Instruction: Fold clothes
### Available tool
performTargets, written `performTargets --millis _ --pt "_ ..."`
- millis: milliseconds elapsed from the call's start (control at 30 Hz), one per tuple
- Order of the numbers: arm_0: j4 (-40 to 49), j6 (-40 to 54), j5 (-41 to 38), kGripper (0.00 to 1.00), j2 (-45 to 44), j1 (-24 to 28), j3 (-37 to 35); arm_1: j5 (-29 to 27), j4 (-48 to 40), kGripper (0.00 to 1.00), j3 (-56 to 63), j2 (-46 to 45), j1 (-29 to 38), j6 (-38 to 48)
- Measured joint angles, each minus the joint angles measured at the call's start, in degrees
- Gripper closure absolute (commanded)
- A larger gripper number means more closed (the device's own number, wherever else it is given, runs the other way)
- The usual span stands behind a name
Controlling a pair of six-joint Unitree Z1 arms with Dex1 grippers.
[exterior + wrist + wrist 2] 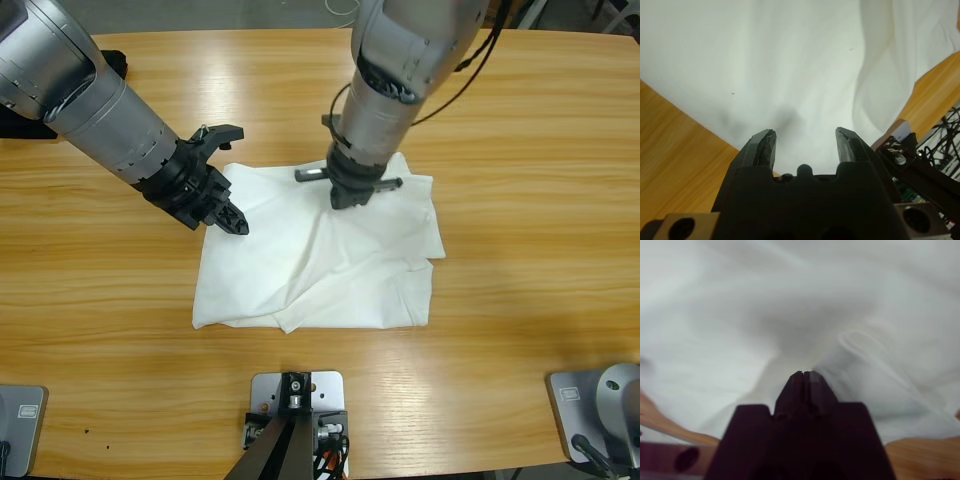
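Wooden surface (520, 150) carries the rumpled white cotton T-shirt (330, 270); right claw (350, 195) pinches it, left claw (228, 205) gapes empty; lifting slowly should avoid bunching.

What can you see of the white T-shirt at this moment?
The white T-shirt lies partly folded on the wooden table, a soft, cotton-looking cloth in a rough rectangle with creases and overlapping layers. No collar or lettering shows. The right gripper presses down near its upper middle, jaws shut on a pinch of cloth. The left gripper sits at its upper left edge, jaws open, holding nothing.
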Motion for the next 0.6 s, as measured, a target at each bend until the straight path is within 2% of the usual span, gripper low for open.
performTargets --millis 400,600 --pt "-0.9 0.0 0.0 0.524 0.0 -0.1 0.5 -2.6 2.6 1.000 12.3 -12.6 4.1 5.9" --pt "-0.9 0.0 0.0 0.524 0.0 -0.1 0.9 -2.6 0.4 1.000 17.2 -13.6 7.5 10.4"
